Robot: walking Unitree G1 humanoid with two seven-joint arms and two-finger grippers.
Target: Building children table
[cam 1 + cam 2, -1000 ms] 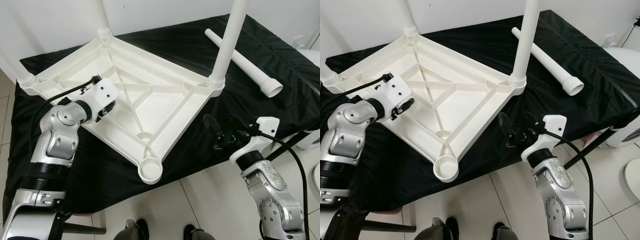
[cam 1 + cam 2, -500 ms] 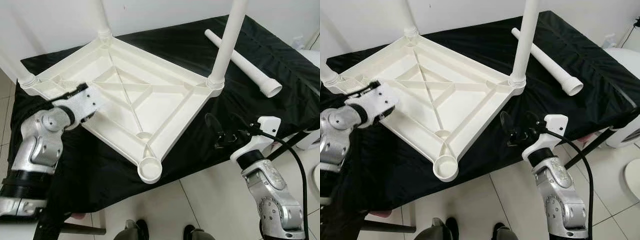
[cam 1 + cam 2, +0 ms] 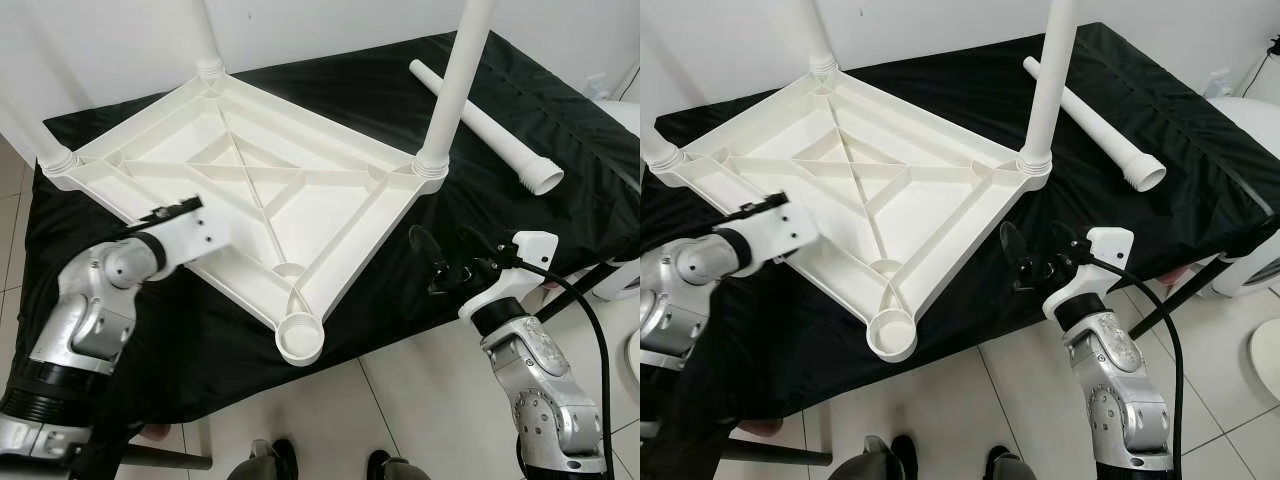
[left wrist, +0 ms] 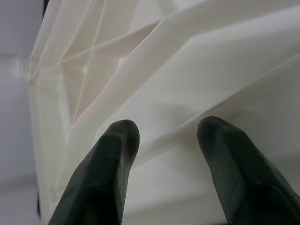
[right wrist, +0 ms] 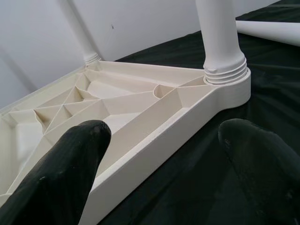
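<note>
The left gripper (image 4: 164,154), fingers parted and empty, is sliding back along the upturned white plastic ribbed tabletop's (image 3: 250,190) near edge; the right gripper (image 3: 445,265) is hovering wide open, holding nothing, 1 corner socket (image 3: 301,340) unfilled.

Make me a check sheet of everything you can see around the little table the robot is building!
Surface: black cloth covers the work surface.
Job's things: white tabletop lies upside down; three legs stand screwed in its corners; near corner socket is empty; loose leg lies on the cloth, far right.
Clutter: nothing seen.
End effectors: left end effector open, at the tabletop's left edge; right end effector open, above the cloth, holding nothing.
Cables: black cable loops along the right arm.
Surroundings: white wall, tiled floor.
</note>
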